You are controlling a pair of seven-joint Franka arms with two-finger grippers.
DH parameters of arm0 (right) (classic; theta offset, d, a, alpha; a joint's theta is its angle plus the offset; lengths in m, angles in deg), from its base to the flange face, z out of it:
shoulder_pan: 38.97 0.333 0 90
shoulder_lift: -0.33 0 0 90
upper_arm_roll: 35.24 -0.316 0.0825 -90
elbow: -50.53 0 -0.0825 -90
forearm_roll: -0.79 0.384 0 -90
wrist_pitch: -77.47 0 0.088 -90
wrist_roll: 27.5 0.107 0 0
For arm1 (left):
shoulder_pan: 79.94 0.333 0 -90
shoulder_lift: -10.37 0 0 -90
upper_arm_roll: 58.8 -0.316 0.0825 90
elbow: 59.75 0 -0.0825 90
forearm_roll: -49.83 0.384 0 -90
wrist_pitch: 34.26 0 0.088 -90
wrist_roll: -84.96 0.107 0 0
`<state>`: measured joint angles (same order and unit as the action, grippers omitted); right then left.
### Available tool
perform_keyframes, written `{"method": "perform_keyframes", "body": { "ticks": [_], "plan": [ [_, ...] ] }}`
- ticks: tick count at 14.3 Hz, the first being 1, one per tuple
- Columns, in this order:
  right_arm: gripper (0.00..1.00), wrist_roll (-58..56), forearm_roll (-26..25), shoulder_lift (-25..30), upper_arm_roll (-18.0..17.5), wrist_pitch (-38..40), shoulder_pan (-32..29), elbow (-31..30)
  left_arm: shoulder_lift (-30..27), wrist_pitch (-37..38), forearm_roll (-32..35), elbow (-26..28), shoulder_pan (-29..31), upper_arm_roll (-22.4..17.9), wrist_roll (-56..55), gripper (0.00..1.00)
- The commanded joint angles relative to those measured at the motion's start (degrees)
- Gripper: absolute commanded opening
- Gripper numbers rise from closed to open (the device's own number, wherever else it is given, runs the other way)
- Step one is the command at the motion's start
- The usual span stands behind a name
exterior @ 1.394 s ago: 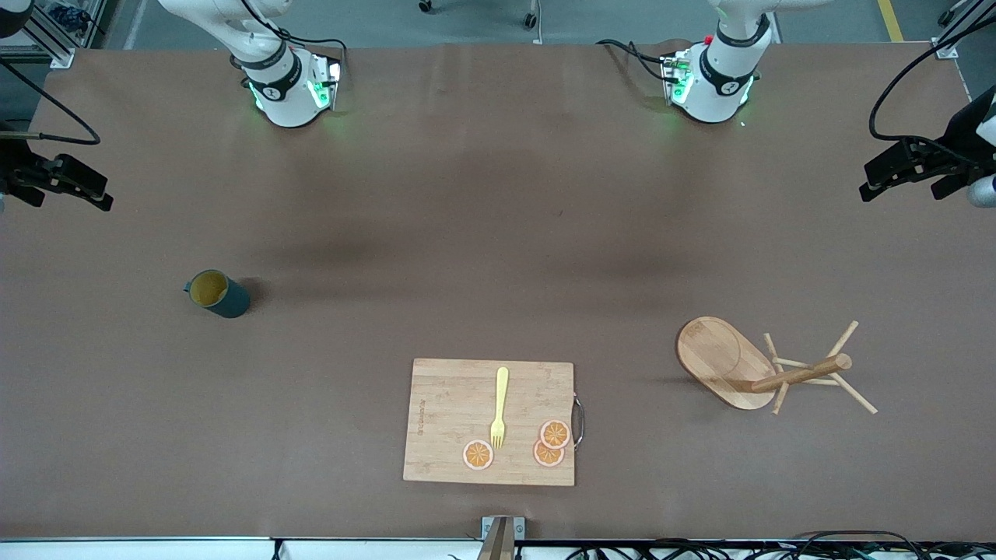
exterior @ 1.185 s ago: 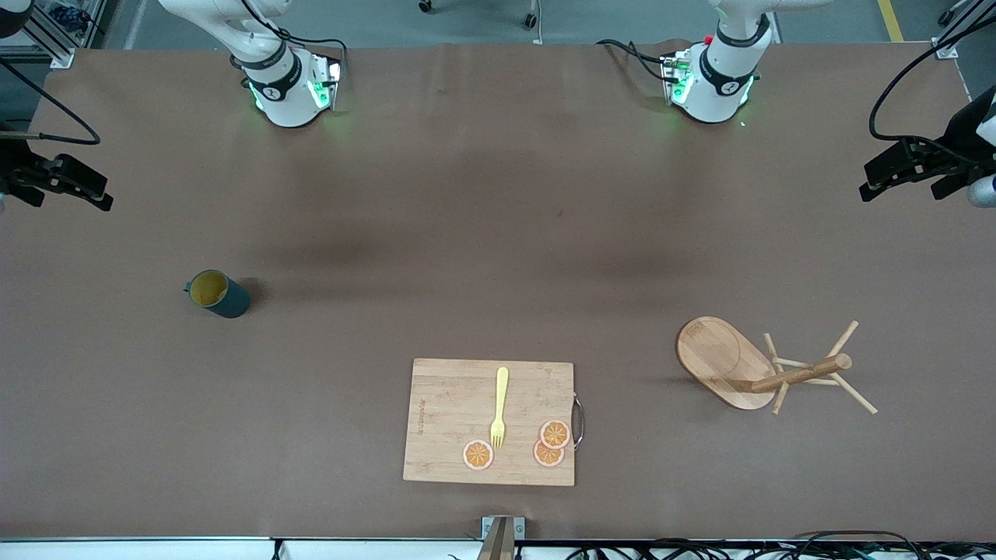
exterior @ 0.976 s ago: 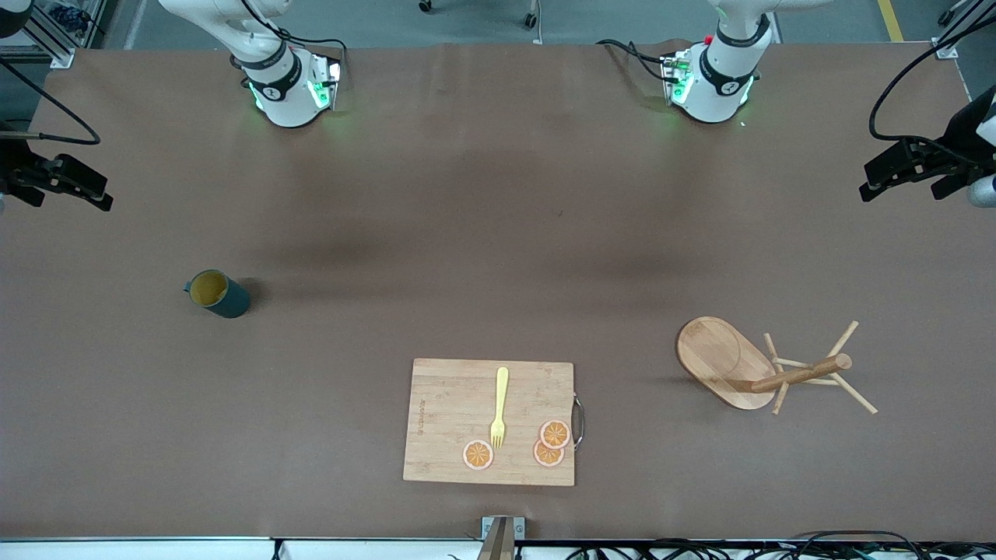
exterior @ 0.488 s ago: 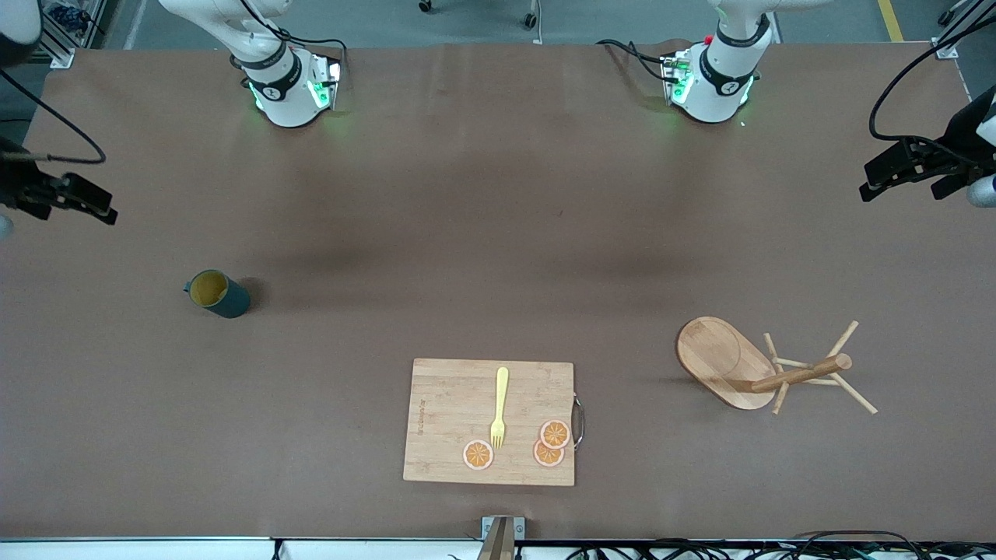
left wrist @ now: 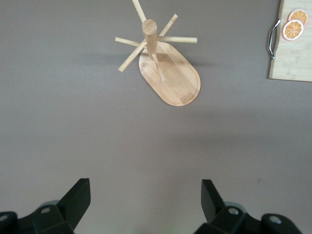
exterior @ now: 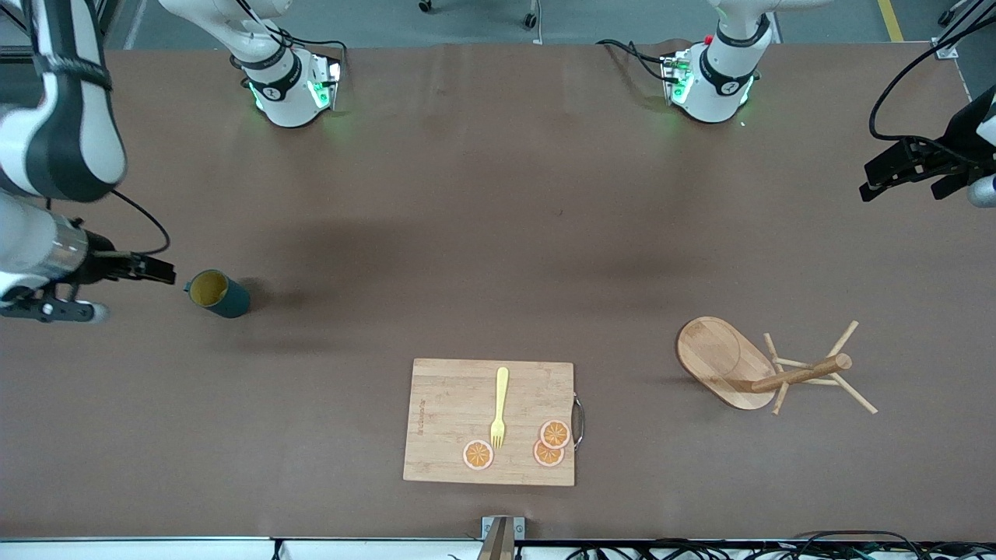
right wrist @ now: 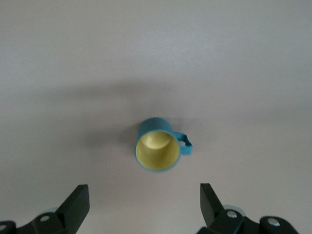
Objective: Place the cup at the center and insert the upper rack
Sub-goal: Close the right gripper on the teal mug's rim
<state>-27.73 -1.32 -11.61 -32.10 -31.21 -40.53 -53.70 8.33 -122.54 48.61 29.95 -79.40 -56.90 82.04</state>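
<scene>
1. The right gripper [exterior: 144, 270] hangs at the right arm's end of the table, just beside the cup [exterior: 217, 293] and apart from it. Its fingers [right wrist: 78, 202] stand spread wide and hold nothing. This position likely prepares a grasp on the cup.
2. The cup stands upright on the table [exterior: 482, 218], well apart from the table's middle. It is not yet placed at center.
3. The cup is a small ribbed cylinder, dark teal outside and matte mustard-yellow inside. The right wrist view shows its small loop handle [right wrist: 185, 145].
4. The left gripper [exterior: 903, 167] waits at the left arm's end of the table. Its fingers [left wrist: 77, 202] are also spread apart and empty.
5. The upper rack [exterior: 770, 367] is a light wooden mug tree: flat oval base, round post, thin angled pegs. It stands nearer to the front camera than the left gripper.
6. A rectangular bamboo cutting board [exterior: 447, 420] lies between cup and rack, nearest the front camera. It carries a yellow fork [exterior: 499, 407] and three orange slices [exterior: 555, 433].
</scene>
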Motion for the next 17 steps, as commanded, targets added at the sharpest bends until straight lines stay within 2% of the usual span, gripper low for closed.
{"method": "perform_keyframes", "body": {
  "ticks": [1,6,12,16,17],
  "plan": [
    [1.00,0.1,0.4,1.0,-0.4,-7.5,0.0,-8.5,-0.4,0.7,0.4,-0.4,0.0,0.1,-0.4,1.00],
    [1.00,0.2,0.4,-7.1,-0.4,-12.8,1.0,-9.0,-0.4,0.7,0.4,-0.4,0.0,0.1,-0.4,1.00],
    [0.91,0.2,0.4,-9.6,-0.4,-13.3,1.5,-9.5,-0.4,0.7,0.4,-0.4,0.0,0.1,-0.4,1.00],
    [0.68,0.2,0.4,-9.7,-0.3,-12.6,1.2,-9.9,-0.4,0.7,0.4,-0.4,-0.1,0.1,-0.5,1.00],
    [0.65,0.2,0.4,-9.7,-0.3,-12.3,1.2,-10.0,-0.4,0.7,0.4,-0.4,-0.1,0.1,-0.5,1.00]
  ]
}}
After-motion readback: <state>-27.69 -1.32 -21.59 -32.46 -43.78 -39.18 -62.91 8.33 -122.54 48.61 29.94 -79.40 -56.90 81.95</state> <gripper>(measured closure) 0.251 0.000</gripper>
